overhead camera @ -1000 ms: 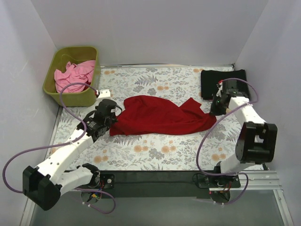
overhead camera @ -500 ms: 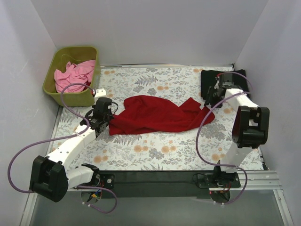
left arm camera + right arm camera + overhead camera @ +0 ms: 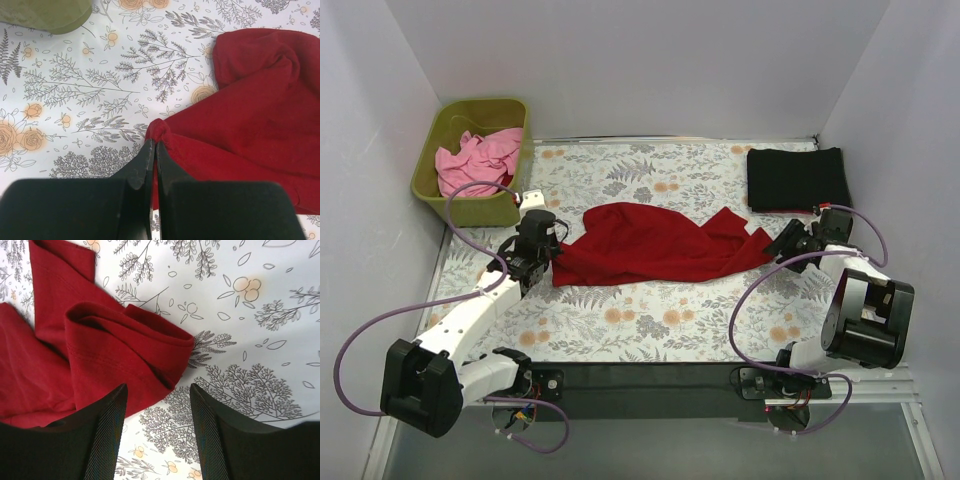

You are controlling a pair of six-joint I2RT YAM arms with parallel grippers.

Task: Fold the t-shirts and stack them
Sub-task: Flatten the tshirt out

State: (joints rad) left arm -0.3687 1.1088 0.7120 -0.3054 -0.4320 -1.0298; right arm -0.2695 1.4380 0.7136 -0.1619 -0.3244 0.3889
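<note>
Cloth of the dark red t-shirt (image 3: 655, 245) is sprawling across the middle of the floral table cloth (image 3: 650, 325), stretching unevenly from left to right and not lying folded flat.

I am watching the left gripper (image 3: 154, 150) pinching the shirt's left corner. Its jaws are pressing together with a small bunch of red fabric caught between the tips, up above the table cloth. In the overhead view that arm is reaching in from the near left, and the gripper is sitting at the shirt's left end.

The right gripper (image 3: 157, 390) is hanging at the shirt's right end with its jaws standing wide apart, and it is gripping nothing. Through its wrist camera I am seeing a rolled, doubled-over edge of the red shirt lying just ahead of the fingers (image 3: 107, 440). Part of that edge is running behind the finger on the picture's left side, and I cannot tell whether the cloth is touching it.

The black t-shirt (image 3: 796, 178) is lying folded into a neat rectangle at the far right corner, a little apart from the red one. The light pink t-shirt (image 3: 475, 158) is sitting crumpled inside the olive-green bin (image 3: 470, 208), which is standing at the far left corner.
</note>
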